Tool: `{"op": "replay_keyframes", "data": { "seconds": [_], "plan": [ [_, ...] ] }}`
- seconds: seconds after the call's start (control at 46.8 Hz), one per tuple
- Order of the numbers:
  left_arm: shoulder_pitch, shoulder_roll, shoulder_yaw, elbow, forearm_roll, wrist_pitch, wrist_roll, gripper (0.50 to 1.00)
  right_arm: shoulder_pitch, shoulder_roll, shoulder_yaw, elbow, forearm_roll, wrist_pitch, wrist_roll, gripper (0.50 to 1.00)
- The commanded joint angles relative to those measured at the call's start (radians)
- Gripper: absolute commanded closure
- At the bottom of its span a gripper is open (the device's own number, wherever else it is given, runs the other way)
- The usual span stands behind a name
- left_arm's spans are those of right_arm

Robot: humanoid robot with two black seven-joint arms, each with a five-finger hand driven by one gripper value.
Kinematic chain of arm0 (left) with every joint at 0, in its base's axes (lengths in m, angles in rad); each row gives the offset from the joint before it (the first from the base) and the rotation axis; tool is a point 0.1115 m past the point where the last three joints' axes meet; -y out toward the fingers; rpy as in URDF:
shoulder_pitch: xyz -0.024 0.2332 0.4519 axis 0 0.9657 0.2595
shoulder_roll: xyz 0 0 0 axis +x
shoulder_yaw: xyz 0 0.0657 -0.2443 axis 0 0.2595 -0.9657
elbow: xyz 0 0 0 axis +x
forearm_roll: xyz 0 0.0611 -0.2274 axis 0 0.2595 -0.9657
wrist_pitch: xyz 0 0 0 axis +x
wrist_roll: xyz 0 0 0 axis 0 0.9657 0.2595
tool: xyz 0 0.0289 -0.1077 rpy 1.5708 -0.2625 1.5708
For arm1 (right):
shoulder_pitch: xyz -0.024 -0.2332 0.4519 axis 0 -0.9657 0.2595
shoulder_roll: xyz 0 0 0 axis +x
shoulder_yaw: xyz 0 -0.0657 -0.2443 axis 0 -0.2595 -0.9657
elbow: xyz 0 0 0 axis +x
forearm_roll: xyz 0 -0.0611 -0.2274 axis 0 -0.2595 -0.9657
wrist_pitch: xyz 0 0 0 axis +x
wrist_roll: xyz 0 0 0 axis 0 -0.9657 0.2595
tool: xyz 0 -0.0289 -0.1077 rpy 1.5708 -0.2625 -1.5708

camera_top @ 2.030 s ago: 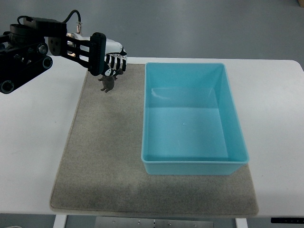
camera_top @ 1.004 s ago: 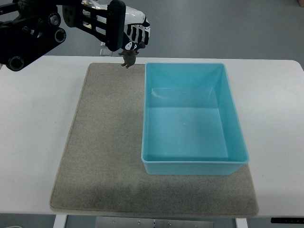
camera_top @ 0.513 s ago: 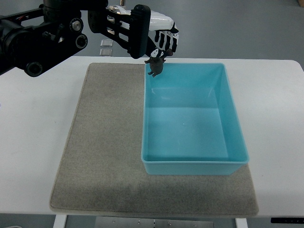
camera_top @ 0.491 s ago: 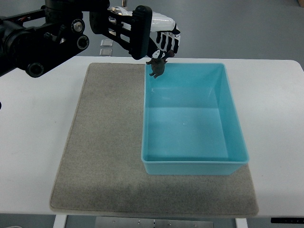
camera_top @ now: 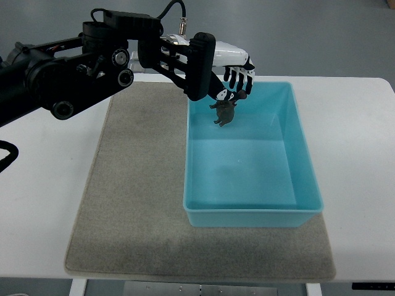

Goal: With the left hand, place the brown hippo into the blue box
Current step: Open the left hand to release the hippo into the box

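Observation:
My left hand [camera_top: 234,83] comes in from the left edge and hangs over the far left part of the blue box [camera_top: 302,166]. Its fingers are shut on the small brown hippo [camera_top: 223,113], which dangles below them above the box's floor. The box is an open light-blue bin standing on the right side of a grey mat [camera_top: 136,191]. Nothing else lies inside the box. My right hand is out of view.
The mat lies on a white table [camera_top: 43,185]. The black arm links [camera_top: 80,61] stretch across the table's far left. The table's far edge runs just behind the box.
My left hand has carried the hippo from the mat's far edge to the right, over the box's left wall, and higher, so it now hangs inside the box's outline.

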Motion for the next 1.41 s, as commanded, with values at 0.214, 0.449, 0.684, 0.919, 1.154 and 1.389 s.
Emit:
{"op": "replay_keyframes", "data": {
  "seconds": [0.214,0.449,0.684,0.919,1.154,1.389],
  "plan": [
    [0.042,-0.025,0.001,0.001,0.001,-0.002,0.0,1.0,0.0,0.0,0.0,0.0,0.0,0.0,0.0,0.564],
    [0.052,-0.031,-0.006,-0.005,-0.011,0.03,0.0,0.734,0.0,0.0,0.0,0.0,0.0,0.0,0.0,0.564],
    [0.058,-0.031,-0.004,-0.008,-0.034,0.054,0.0,0.641,0.0,0.0,0.0,0.0,0.0,0.0,0.0,0.564],
    [0.058,-0.028,-0.006,-0.005,-0.042,0.063,0.0,0.611,0.0,0.0,0.0,0.0,0.0,0.0,0.0,0.564],
    [0.059,-0.017,-0.01,0.021,-0.053,0.066,0.0,0.527,0.0,0.0,0.0,0.0,0.0,0.0,0.0,0.564],
    [0.059,0.023,-0.013,0.069,-0.067,0.072,0.0,0.525,0.0,0.0,0.0,0.0,0.0,0.0,0.0,0.564]
  ]
}}
